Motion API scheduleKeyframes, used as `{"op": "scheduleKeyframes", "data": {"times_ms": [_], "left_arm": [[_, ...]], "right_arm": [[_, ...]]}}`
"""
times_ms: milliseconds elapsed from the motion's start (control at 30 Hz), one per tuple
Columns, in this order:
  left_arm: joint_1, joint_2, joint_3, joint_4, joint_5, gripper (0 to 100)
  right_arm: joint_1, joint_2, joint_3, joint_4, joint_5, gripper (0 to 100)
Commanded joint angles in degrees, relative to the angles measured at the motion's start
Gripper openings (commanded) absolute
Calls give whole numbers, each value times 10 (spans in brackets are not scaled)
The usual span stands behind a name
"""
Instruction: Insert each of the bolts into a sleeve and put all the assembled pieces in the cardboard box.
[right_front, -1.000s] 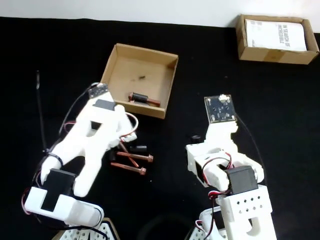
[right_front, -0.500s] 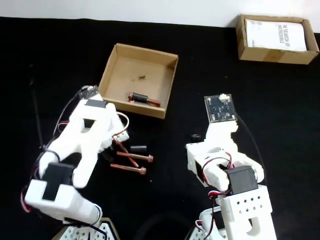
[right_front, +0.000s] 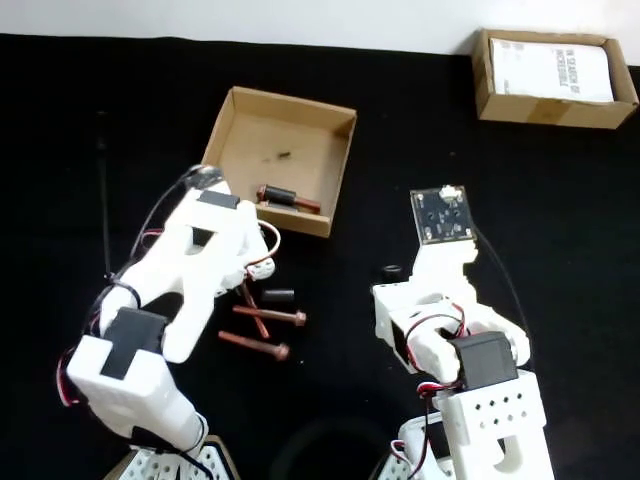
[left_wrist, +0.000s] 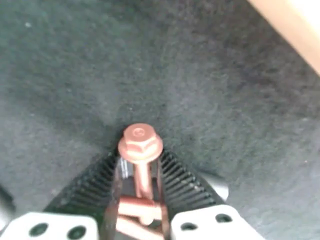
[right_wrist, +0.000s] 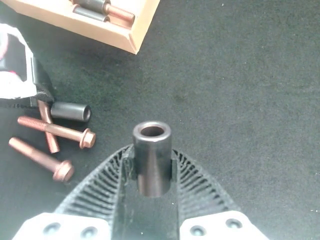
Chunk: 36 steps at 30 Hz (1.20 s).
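Currently: both grippers are loaded, and one assembled piece (right_front: 288, 198) lies in the cardboard box (right_front: 260, 140).
Left wrist view: the left gripper (left_wrist: 140, 167) is clenched on a copper bolt (left_wrist: 140, 145), hex head pointing away from the fingers. In the high view this grip reads as a slanted shank under the left arm (right_front: 190, 270). Right wrist view: the right gripper (right_wrist: 150, 155) grasps a sleeve (right_wrist: 151, 165) upright with its bore open. From above the sleeve reads as a small dark ring. Beside the left gripper, two loose bolts (right_front: 270, 314) and a loose sleeve (right_front: 278, 296) lie close together on the black table (right_front: 400, 130). Farther off stands the cardboard box, and farthest a second box (right_front: 545, 112). Since half a second ago the left arm has moved down to the table; the right arm (right_front: 470, 360) is unchanged.
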Motion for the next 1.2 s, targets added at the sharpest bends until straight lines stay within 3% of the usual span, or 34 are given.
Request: {"op": "scheduleKeyframes", "data": {"times_ms": [0, 467, 633, 900, 1167], "left_arm": [[5, 1, -11, 5, -1, 9], [-15, -6, -170, 12, -10, 9], [-16, -6, -280, 46, -84, 9], [-17, -36, -365, 94, -202, 9], [-13, -176, -369, 91, -222, 9]], "right_arm": [[6, -7, -28, -8, -4, 7], [7, -8, 3, -80, -4, 7], [6, -11, 37, -110, -5, 7], [-6, -12, 92, -253, -6, 7], [-107, -12, 151, -431, -6, 7]]}}
